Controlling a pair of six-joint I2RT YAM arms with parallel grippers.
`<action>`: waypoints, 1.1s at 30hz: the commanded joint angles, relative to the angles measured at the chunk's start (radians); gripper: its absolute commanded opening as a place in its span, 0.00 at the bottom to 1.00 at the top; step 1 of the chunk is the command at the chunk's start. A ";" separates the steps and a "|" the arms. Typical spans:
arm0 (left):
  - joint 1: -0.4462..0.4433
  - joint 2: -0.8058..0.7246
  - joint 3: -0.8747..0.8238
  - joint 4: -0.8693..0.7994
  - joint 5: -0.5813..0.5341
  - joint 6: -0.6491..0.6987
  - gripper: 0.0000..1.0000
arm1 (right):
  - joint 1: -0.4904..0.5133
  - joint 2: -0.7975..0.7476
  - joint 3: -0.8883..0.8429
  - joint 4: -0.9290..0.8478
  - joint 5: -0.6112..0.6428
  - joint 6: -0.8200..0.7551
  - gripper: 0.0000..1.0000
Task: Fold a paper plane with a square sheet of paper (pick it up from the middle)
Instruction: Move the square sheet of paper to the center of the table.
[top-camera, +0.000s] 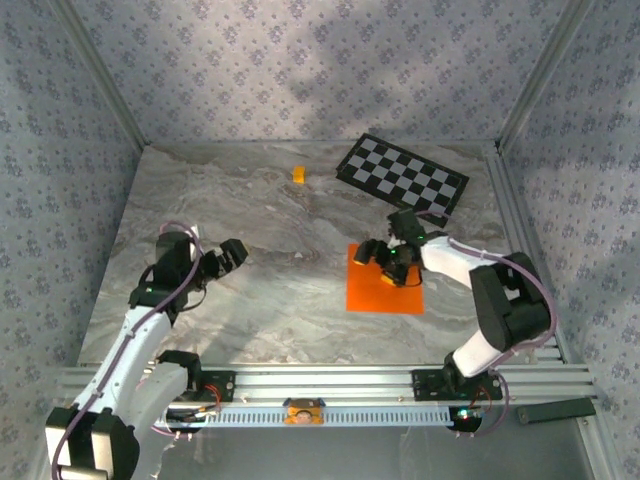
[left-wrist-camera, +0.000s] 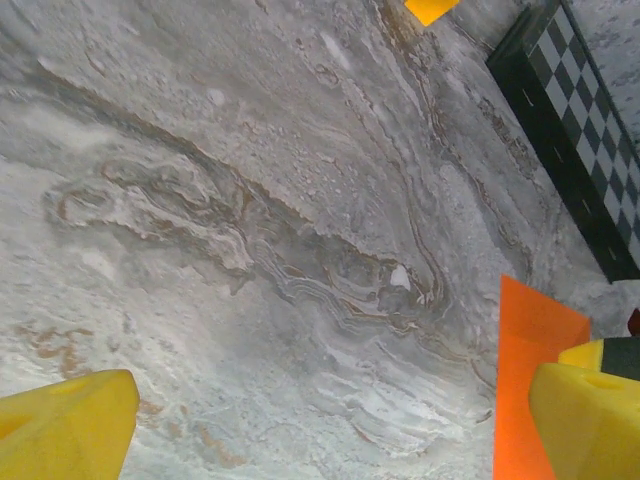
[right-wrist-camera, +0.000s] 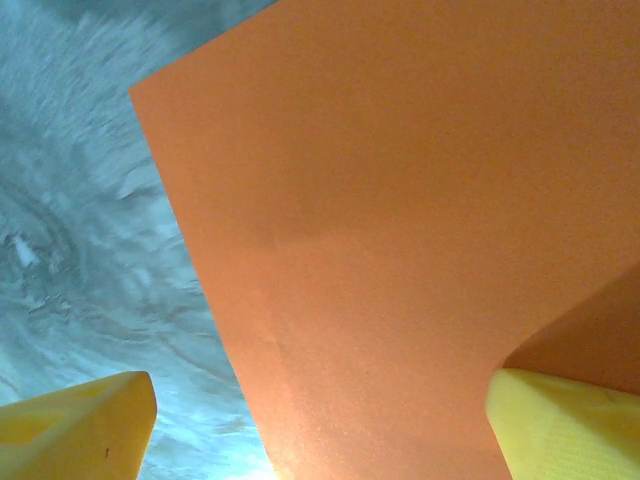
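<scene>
The square sheet of paper (top-camera: 385, 290) lies flat and bright orange on the marble table, right of centre. My right gripper (top-camera: 385, 262) hovers low over its far part, open, with one yellow finger on each side. In the right wrist view the sheet (right-wrist-camera: 380, 220) spans the space between the fingers (right-wrist-camera: 75, 425); beside the right-hand finger it looks slightly raised. My left gripper (top-camera: 225, 258) stands open over bare table to the left, well apart from the sheet. Its wrist view catches the sheet's corner (left-wrist-camera: 530, 350) at the right. No folded plane shape is present.
A black-and-white checkered board (top-camera: 402, 176) lies at the back right, just beyond the sheet. A tiny orange-yellow cube (top-camera: 298, 174) sits at the back centre. Patterned walls enclose the table, and an aluminium rail (top-camera: 330, 385) runs along the near edge.
</scene>
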 joint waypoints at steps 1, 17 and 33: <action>-0.002 -0.019 0.079 -0.126 -0.092 0.074 1.00 | 0.080 0.079 0.038 -0.007 0.007 0.093 0.89; 0.090 -0.046 0.014 -0.062 -0.030 -0.020 1.00 | -0.038 0.030 0.079 -0.120 -0.015 -0.141 0.87; 0.053 0.084 0.044 -0.054 0.107 0.027 1.00 | 0.087 0.150 0.036 -0.001 0.020 0.051 0.83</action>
